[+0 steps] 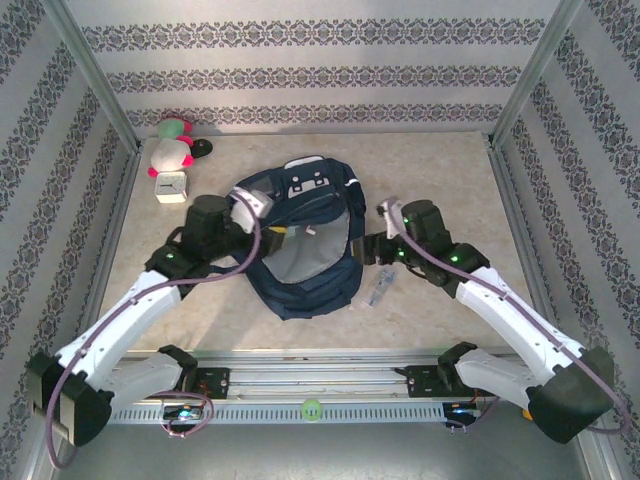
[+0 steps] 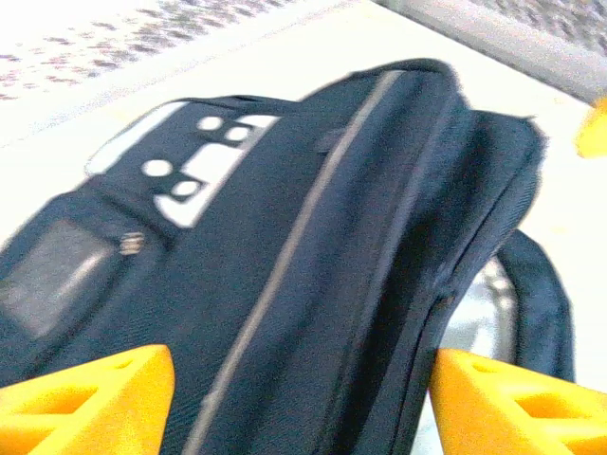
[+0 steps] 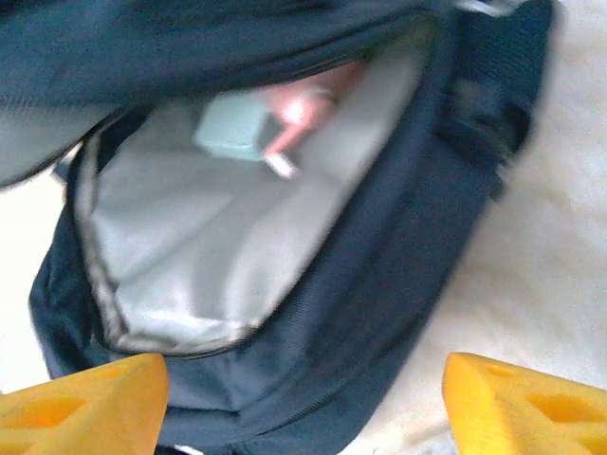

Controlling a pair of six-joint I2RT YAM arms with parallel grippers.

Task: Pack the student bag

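- Left fingers (image 2: 95, 403): 2 yellow tips, spread wide and released. The front face of the student bag (image 2: 313, 246) fills the gap between them. Whether either tip touches the fabric cannot be told.
- Right fingers (image 3: 512, 398): 2 yellow tips, likewise spread and released. They are poised over the bag's open side, grasping nothing.
- Bench (image 1: 440, 180): pale mottled surface, walled on 3 sides by patterned panels.
- Student bag (image 1: 300, 240): navy-blue fabric, lying at mid-bench between the 2 arms. Its light grey patches face the far wall. The main compartment gapes toward the near edge and shows grey lining.
- Bag contents, seen from the right wrist: 1 pale teal boxy item (image 3: 232, 133) and 1 pink item (image 3: 308, 104) beside it, both too blurred to identify.
- Plush toy (image 1: 172, 150): white, pink and green, at the far-left corner of the bench.
- White box (image 1: 171, 186): small, standing just in front of the plush toy.
- Grey flat piece (image 1: 380, 288): small, lying on the bench just right of the bag.
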